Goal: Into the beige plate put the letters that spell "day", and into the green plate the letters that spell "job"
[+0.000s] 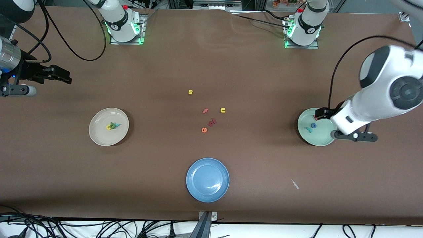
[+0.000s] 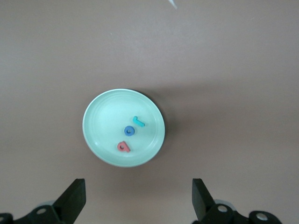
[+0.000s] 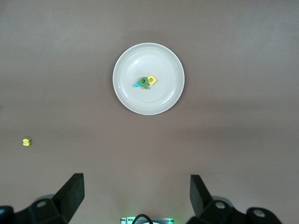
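Note:
The beige plate (image 1: 99, 134) (image 3: 135, 60) lies toward the right arm's end of the table. It holds the "day" letters in a small cluster: yellow (image 3: 151, 80), green (image 3: 145, 82) and teal (image 3: 138, 84). The green plate (image 1: 317, 139) (image 2: 105, 121) lies toward the left arm's end and holds the "job" letters: light-blue j (image 2: 138, 122), blue o (image 2: 129, 131) and salmon-red b (image 2: 123, 146). My left gripper (image 1: 320, 114) (image 2: 138, 198) hangs open and empty over the green plate's edge. My right gripper (image 1: 67, 76) (image 3: 137, 196) hangs open and empty over bare table.
A blue plate (image 1: 207, 179) lies nearest the front camera. Loose letters sit mid-table: yellow s (image 1: 190, 92), pink f (image 1: 205, 111), yellow u (image 1: 223, 110), a dark red letter (image 1: 212, 122) and orange e (image 1: 204, 129). A white scrap (image 1: 295, 184) lies near the blue plate.

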### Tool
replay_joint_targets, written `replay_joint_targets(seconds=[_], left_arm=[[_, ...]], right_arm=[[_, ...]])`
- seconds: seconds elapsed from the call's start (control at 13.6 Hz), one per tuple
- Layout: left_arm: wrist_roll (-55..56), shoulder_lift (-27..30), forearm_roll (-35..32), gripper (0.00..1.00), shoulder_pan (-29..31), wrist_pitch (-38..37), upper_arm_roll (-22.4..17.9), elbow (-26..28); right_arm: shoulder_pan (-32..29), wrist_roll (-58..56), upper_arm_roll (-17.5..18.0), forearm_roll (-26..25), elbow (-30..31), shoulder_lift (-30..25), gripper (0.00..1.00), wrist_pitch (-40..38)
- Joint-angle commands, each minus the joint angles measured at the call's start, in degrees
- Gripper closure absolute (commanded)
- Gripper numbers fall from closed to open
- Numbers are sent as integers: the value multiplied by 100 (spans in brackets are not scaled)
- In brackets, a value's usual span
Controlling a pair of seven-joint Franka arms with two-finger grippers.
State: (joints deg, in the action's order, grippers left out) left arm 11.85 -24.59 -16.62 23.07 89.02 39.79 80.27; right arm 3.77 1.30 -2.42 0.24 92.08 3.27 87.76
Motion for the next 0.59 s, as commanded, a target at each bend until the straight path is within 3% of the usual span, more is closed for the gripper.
replay_joint_targets(seconds=[0.0,0.15,0.37,0.51], left_arm=[[-103,-38,159,0,5,-613,108,-791],[-182,278,203,0,-30,-658,72,-802],[-279,305,150,0,-48,-877,116,-820],[-427,357,220,0,-240,-817,-197,-802]], right_arm=[[-26,11,4,99,-85,16,0,135],[-26,11,4,99,-85,16,0,145],[-26,11,4,99,-93,16,0,101],[-26,11,22,99,-102,16,0,101]])
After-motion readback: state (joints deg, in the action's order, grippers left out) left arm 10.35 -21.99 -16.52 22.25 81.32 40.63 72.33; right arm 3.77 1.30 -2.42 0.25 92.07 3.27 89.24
